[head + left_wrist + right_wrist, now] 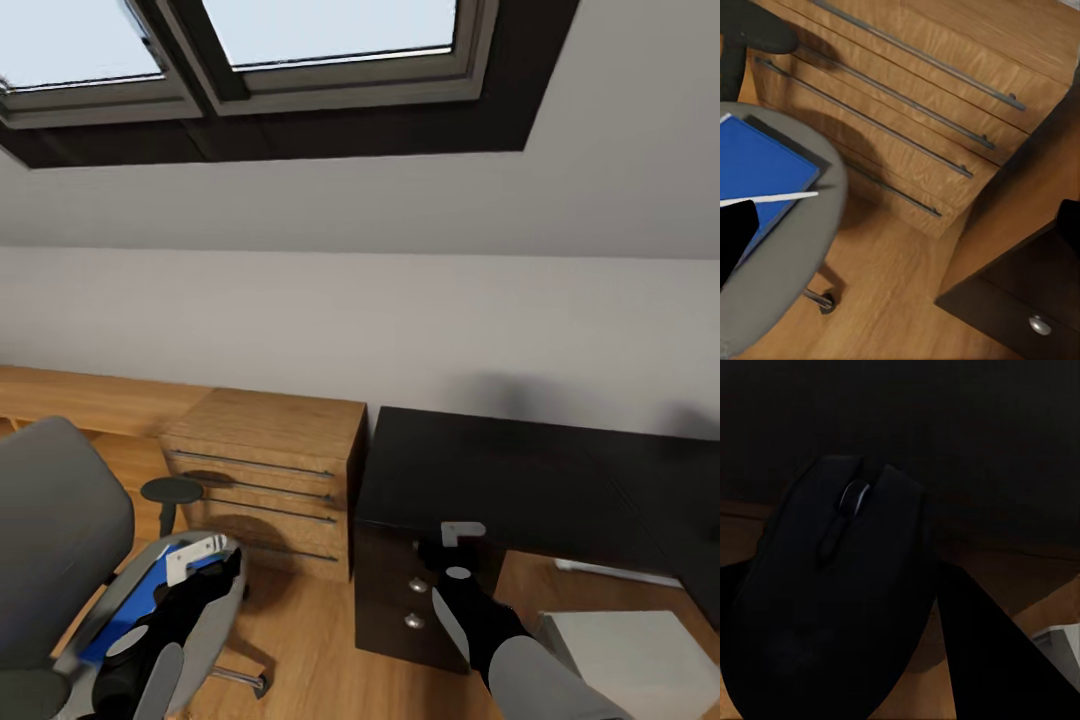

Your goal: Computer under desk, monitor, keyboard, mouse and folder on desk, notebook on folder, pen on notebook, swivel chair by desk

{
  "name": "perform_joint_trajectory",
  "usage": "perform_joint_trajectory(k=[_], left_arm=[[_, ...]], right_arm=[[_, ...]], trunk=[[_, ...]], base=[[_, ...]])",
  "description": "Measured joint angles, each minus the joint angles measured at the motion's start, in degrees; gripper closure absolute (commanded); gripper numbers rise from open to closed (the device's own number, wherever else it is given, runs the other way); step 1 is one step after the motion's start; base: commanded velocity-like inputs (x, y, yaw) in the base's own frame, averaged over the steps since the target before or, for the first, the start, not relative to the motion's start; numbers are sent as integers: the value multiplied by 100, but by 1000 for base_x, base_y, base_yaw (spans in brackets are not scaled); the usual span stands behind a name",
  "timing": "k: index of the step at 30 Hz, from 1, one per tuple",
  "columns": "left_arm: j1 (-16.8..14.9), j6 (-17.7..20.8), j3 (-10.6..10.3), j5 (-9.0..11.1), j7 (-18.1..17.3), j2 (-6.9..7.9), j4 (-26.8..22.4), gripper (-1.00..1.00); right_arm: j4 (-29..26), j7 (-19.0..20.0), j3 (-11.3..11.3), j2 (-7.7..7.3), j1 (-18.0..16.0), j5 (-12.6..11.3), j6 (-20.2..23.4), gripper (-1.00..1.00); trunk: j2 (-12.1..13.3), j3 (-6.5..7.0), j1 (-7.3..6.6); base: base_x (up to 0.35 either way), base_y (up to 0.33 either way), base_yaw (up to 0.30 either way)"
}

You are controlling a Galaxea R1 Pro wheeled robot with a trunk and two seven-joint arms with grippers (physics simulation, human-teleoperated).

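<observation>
Our right claw (pixel 862 607) is closed on the mouse (pixel 840 585), a dark oval with a grey scroll wheel, held at the front edge of the desk (pixel 520 480); our left claw (pixel 205 560) hangs over the swivel chair (pixel 60 530), and we cannot tell how far it is open. Going by size, we count one black desk with two silver knobs showing, one light wooden drawer cabinet (pixel 270 470) with four bar handles, one grey chair cut off by the picture's edge, one bright blue folder (pixel 757 169) flat on the chair's seat and partly hidden by our left arm, and one thin pale pen (pixel 772 199) lying across the folder.
</observation>
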Motion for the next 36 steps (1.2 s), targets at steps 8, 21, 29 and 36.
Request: perform_joint_trajectory(k=[8,21,29,36], left_arm=[[1,-13,-142,-7,5,-6,2,-100],[-1,-9,-263,-9,-9,-4,8,-100],[0,-9,-264,-13,-13,-4,9,-100],[2,-14,-264,-18,-9,3,9,-100]], right_arm=[[5,1,-1,0,0,-1,-1,100],[10,15,1,-2,-1,4,-1,100],[8,62,-3,-16,0,0,-1,100],[7,63,-6,-22,0,-1,0,100]], trunk=[[0,0,0],[0,-4,0],[0,-12,0],[-1,-13,-1]], base=[[0,2,278],[0,0,278],[0,0,126],[77,0,2]])
